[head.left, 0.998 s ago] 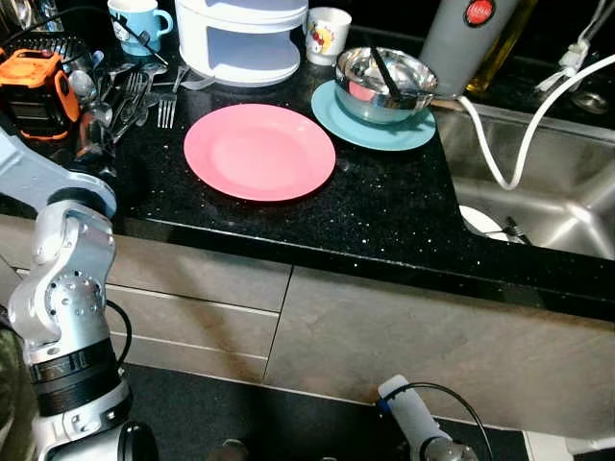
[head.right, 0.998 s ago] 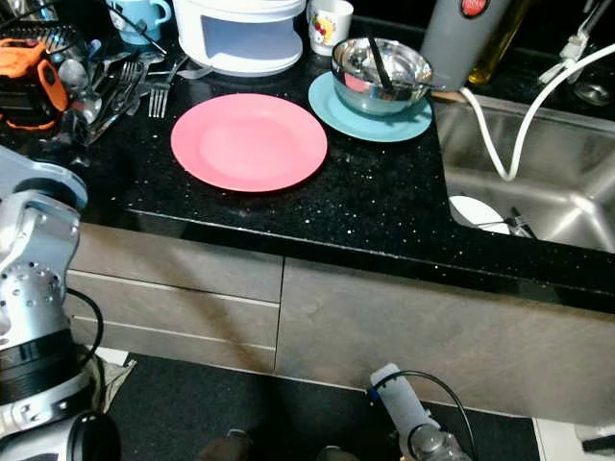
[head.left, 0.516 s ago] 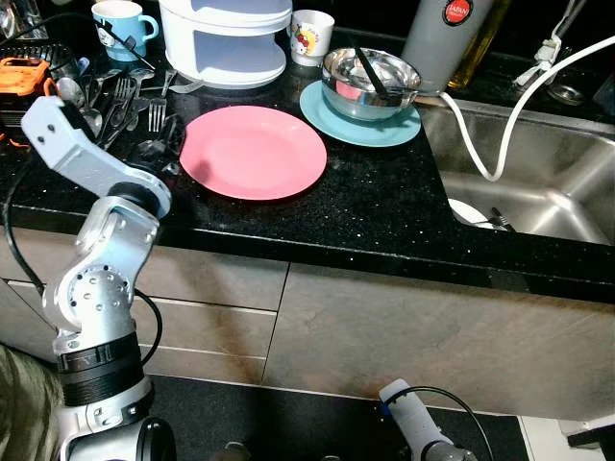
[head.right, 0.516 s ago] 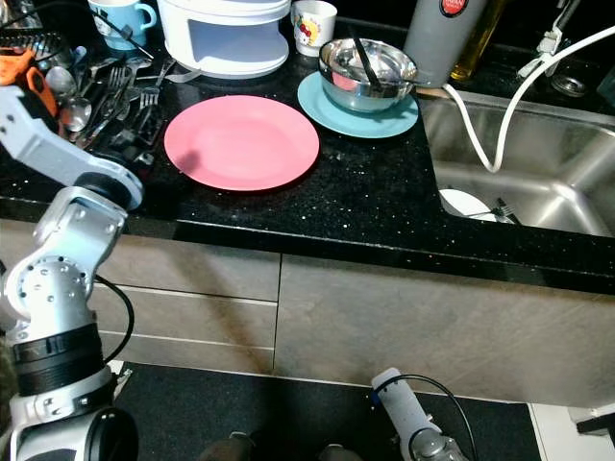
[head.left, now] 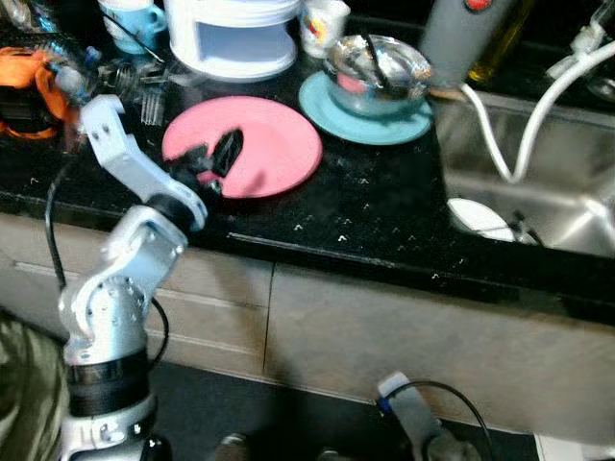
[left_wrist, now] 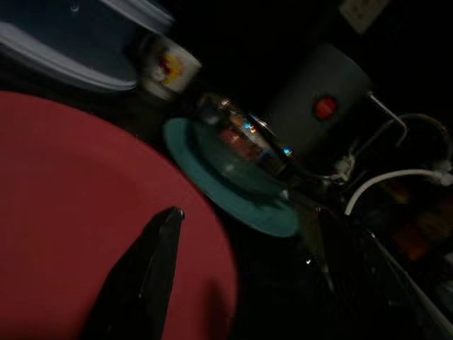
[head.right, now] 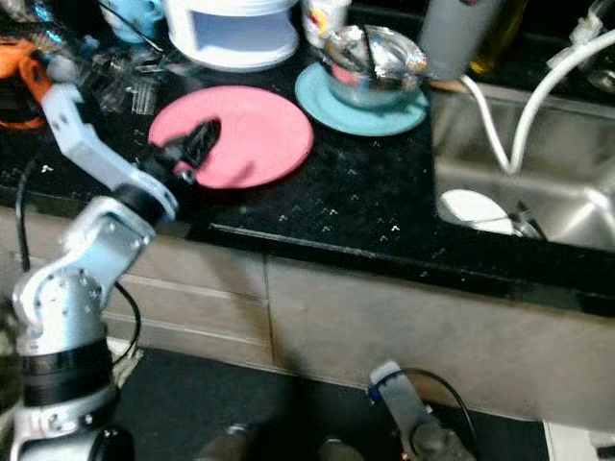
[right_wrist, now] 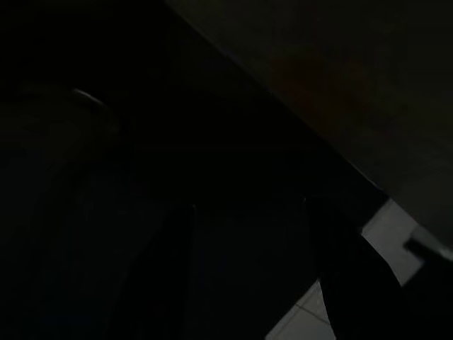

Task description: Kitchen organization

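- The left gripper (head.left: 223,154) is stretched out over the near left part of the pink plate (head.left: 274,144). Its black tips sit low over the plate.
- I cannot tell if its jaws are apart or closed, because the picture is blurry there. One black finger (left_wrist: 141,276) shows over the red-pink plate in the left wrist view.
- The pink plate lies flat on the black tabletop (head.left: 365,206), near the front edge.
- Just behind it, to the right, is a blue plate (head.left: 327,101) with a shiny metal bowl (head.left: 380,67) on it. A dark tool leans in the bowl.
- A white container (head.left: 235,34) stands behind the pink plate, with a small white cup (head.left: 322,21) beside it.
- Forks (head.left: 144,91) and other cutlery lie on the tabletop to the left, near an orange thing (head.left: 29,86).
- A steel sink (head.left: 538,173) is on the right, with a white hose (head.left: 500,144) hanging into it.
- The right arm hangs low by the cupboard. Its wrist view is very dark, and I cannot tell how its jaws are.
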